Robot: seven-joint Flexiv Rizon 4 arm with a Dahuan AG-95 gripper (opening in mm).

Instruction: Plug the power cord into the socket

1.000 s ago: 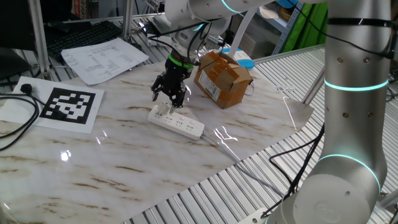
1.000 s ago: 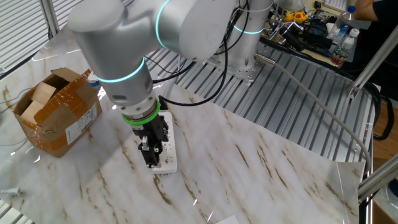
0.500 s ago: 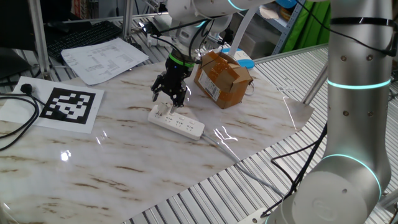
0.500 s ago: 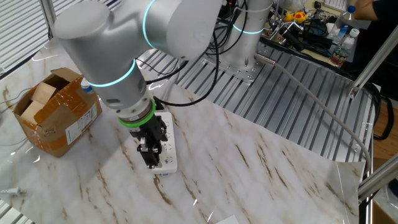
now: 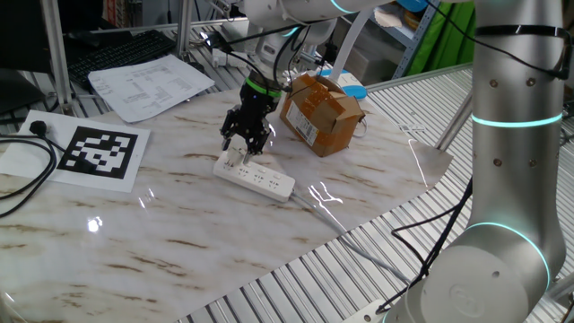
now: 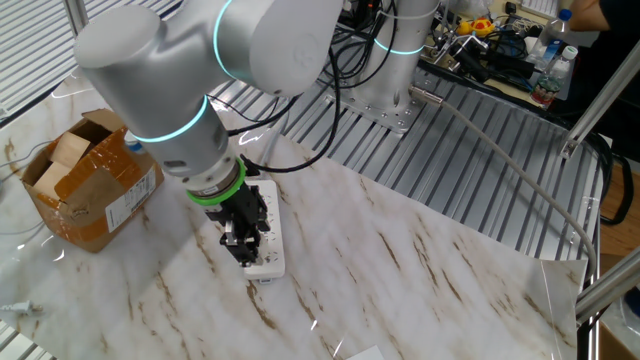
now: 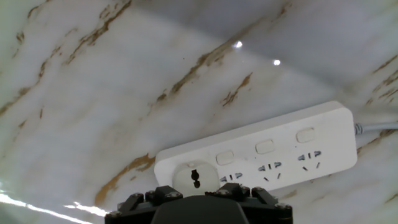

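Note:
The socket [image 5: 260, 178] is a long white power strip lying on the marble table, also seen in the other fixed view [image 6: 266, 245] and the hand view [image 7: 267, 149]. The power cord, a small round white plug piece with dark marks [image 7: 194, 179], sits on the strip's end outlet, right below the hand. My gripper [image 5: 245, 146] hangs just over that end of the strip [image 6: 244, 248], fingers apart on either side of the plug. Only the hand's dark body shows at the bottom of the hand view, and contact with the plug is hidden.
A brown cardboard box [image 5: 320, 112] stands close behind the strip [image 6: 85, 180]. The strip's pale cable [image 5: 316, 205] trails toward the table edge. A marker sheet [image 5: 97, 152], printed papers [image 5: 148, 85] and a black cable [image 5: 22, 184] lie at the left.
The fingers stand a little closer together than before. The arm's upper links have swung slightly while the hand stays over the strip's end.

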